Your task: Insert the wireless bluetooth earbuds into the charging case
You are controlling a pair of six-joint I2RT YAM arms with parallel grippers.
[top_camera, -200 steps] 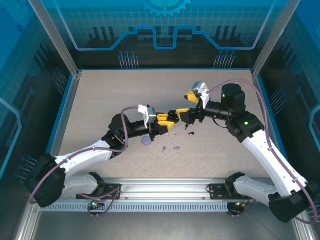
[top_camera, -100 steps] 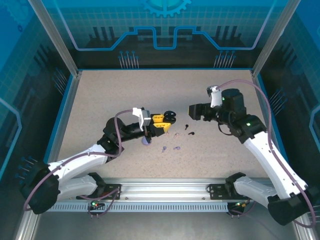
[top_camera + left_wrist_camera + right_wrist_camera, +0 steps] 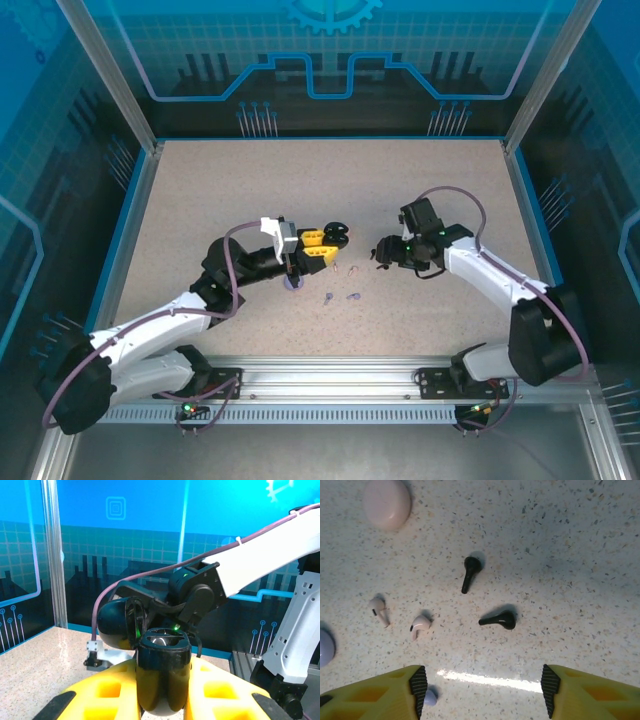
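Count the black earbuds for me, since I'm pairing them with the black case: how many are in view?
2. One black earbud lies toward the pink case; the second black earbud lies beside it, nearer the right wrist camera. Both lie fully exposed; none looks hidden.

The right gripper (image 3: 383,250), earlier raised, now hangs low over the two tiny black stemmed earbuds (image 3: 500,620). The round black plastic charging case (image 3: 338,234) is held up slightly farther from those earbuds.

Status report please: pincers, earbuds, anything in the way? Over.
Left pincer shut on open black case. Right pincer open, above two black earbuds on table. Pink earbuds close by, path clear.
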